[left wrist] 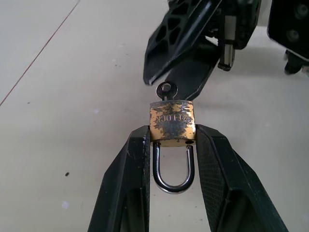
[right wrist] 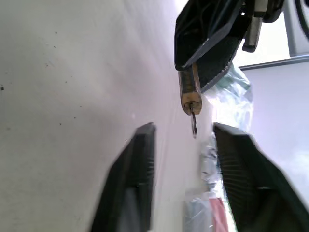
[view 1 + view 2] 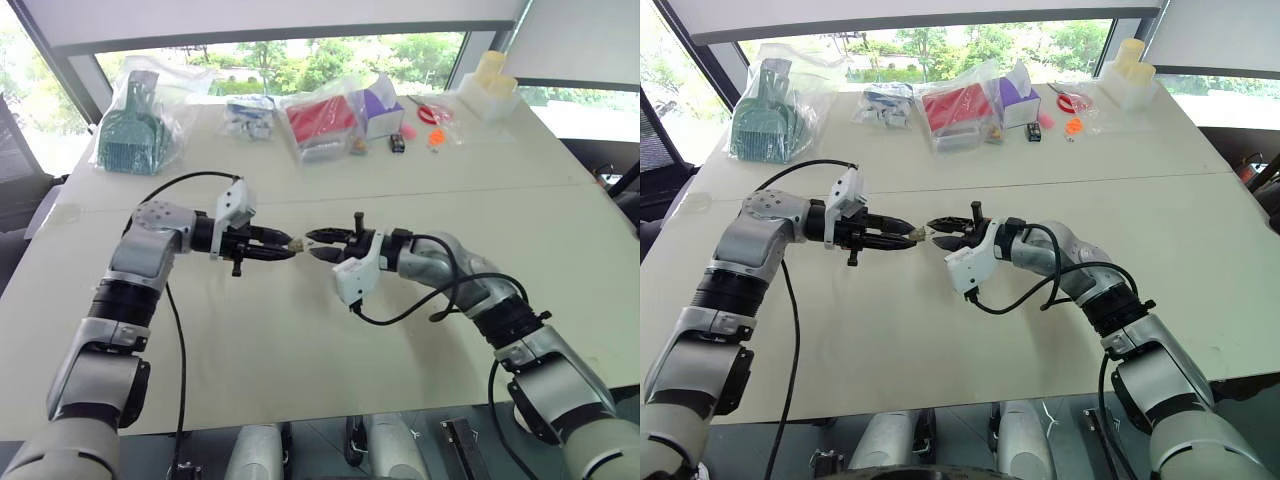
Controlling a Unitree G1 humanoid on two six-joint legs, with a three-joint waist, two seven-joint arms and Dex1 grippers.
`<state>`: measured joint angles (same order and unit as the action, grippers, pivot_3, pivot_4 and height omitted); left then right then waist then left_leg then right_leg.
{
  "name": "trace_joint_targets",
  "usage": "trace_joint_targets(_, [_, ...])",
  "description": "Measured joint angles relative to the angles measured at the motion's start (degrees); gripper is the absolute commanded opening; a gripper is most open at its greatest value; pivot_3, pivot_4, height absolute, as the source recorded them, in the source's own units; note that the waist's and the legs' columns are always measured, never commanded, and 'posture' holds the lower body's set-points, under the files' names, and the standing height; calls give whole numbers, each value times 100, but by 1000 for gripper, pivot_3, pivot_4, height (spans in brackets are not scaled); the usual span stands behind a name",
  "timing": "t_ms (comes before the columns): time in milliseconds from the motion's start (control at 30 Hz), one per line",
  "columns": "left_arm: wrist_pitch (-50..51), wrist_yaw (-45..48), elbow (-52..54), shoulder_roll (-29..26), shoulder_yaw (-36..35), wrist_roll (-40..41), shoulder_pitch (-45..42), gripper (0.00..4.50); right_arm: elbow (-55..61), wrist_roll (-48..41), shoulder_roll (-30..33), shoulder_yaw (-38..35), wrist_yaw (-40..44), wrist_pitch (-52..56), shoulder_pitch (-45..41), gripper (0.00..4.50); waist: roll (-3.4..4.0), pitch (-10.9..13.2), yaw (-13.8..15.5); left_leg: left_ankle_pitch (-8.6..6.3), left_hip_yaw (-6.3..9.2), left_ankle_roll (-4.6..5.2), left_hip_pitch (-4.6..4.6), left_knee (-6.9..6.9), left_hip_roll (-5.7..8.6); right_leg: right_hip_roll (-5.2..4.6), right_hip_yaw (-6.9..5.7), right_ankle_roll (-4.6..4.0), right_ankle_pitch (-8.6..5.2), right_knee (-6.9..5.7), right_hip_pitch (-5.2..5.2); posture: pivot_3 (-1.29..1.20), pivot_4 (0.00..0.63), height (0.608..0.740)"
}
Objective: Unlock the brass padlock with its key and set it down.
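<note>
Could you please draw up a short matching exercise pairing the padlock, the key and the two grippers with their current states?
Things:
1. brass padlock
2. key
3. left gripper
4. right gripper

States:
A. open, fingers either side of the key without touching it
B. sticking out of the padlock's body
C. shut on the padlock
D. held above the table, shackle pointing back between the fingers

Pairs: 1-D, 2-B, 3-C, 4-A

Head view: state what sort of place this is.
Probably an office or lab test bench: a wide white table beside large windows onto trees, with bagged test items lined along its far edge.
</note>
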<state>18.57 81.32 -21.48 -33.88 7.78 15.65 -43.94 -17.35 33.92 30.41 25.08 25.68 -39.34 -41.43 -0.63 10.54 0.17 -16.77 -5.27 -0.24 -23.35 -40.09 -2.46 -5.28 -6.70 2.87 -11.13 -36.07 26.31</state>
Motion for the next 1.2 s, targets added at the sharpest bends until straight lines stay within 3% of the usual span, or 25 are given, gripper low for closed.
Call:
trace_joint_targets(500, [140, 13, 222, 32, 3, 4, 0, 798, 3, 141, -135, 30, -274, -161, 8, 3339, 0, 0, -2, -2, -1, 4, 0, 0, 0, 0, 2, 0, 0, 0, 0, 0, 150, 740])
trace_joint_targets(600, [202, 13, 255, 37, 3, 10, 1, 798, 3, 141, -191, 49, -274, -177, 8, 2491, 0, 0, -2, -2, -1, 4, 0, 0, 0, 0, 2, 0, 0, 0, 0, 0, 150, 740])
trace_joint_targets(767, [250, 4, 280, 50, 1, 41, 1, 798, -4, 194, -207, 76, -260, -224, 8, 27, 0, 0, 1, -3, -1, 5, 0, 0, 0, 0, 3, 0, 0, 0, 0, 0, 150, 740])
trace_joint_targets(1133, [322, -28, 294, 58, 4, 42, 3, 798, -4, 228, -208, 76, -261, -218, 7, 27, 0, 0, -1, -3, -1, 5, 0, 0, 0, 0, 3, -1, 0, 0, 0, 0, 150, 740])
trace_joint_targets(1200, [321, -64, 323, 57, 4, 40, 22, 1819, -4, 230, -208, 76, -261, -209, 7, 0, 0, 0, -2, -3, -1, 5, 0, 0, 0, 0, 4, 0, 0, 0, 0, 0, 150, 740])
